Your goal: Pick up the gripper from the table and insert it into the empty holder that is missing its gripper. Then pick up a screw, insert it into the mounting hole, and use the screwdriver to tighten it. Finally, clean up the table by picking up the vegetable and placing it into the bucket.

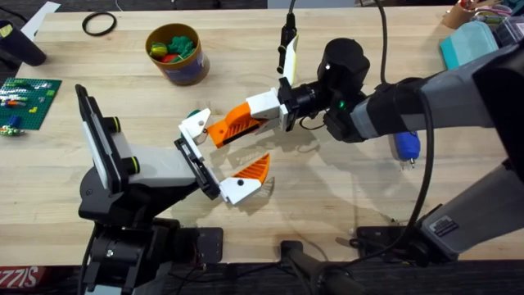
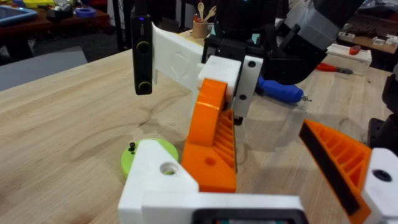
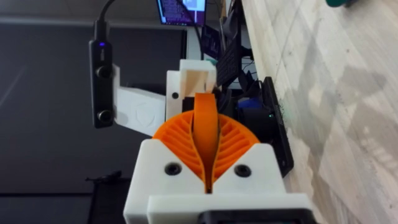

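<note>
My right gripper (image 1: 262,107) is shut on the loose gripper (image 1: 232,124), an orange ribbed finger, and holds it against the white empty holder (image 1: 195,127) on my left arm. My left gripper (image 1: 228,156) stands open; its own orange finger (image 1: 250,174) is well apart from the holder (image 2: 158,177), whose mounting hole (image 2: 168,168) faces up beside the orange piece (image 2: 211,143). A small dark screw (image 2: 132,147) stands on a green disc (image 2: 140,158). The blue screwdriver (image 1: 407,146) lies under my right arm. The yellow-tan bucket (image 1: 176,70) at the back holds green, red and yellow pieces.
A green baseplate (image 1: 29,94) lies at the left edge, a black ring (image 1: 98,24) at the back left, and a teal pouch (image 1: 471,43) at the back right. My right wrist camera on its white mount (image 1: 287,45) stands behind the grippers.
</note>
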Robot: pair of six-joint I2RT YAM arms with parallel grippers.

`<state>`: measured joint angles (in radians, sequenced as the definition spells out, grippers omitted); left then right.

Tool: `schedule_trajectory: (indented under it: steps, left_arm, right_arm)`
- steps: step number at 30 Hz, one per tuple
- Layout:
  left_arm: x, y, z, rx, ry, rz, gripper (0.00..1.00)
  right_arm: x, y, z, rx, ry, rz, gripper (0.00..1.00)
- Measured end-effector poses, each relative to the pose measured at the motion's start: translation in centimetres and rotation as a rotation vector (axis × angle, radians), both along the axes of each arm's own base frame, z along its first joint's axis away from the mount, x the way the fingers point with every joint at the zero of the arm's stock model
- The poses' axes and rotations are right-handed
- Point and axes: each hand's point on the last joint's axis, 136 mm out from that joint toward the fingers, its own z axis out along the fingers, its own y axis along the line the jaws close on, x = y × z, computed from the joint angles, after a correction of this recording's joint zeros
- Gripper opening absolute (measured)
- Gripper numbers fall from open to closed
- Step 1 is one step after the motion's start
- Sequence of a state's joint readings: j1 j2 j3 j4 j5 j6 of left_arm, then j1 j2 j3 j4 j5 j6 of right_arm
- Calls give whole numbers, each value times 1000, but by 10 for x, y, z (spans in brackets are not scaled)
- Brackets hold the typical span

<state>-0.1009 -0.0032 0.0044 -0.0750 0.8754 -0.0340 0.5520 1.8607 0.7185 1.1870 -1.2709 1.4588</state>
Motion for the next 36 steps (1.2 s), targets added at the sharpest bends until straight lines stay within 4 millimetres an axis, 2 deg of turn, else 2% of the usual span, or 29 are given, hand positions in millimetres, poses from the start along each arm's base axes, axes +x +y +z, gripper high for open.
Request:
schedule_trajectory:
  steps: [17,23,26,34,36]
  left_arm:
    - [1,1,0,0,-1,6,986]
    - [1,1,2,4,-15,5,986]
    - [1,1,4,8,-29,4,986]
    - [1,1,3,10,-29,5,986]
    - [1,1,1,5,-8,5,986]
  right_arm:
    - [0,0,-2,-6,9,2,19]
    - [-1,-1,15,68,-100,2,19]
    - [-2,-1,17,81,-104,2,20]
    - [-2,-1,15,68,-69,3,20]
    - [0,-1,6,32,-20,-1,20]
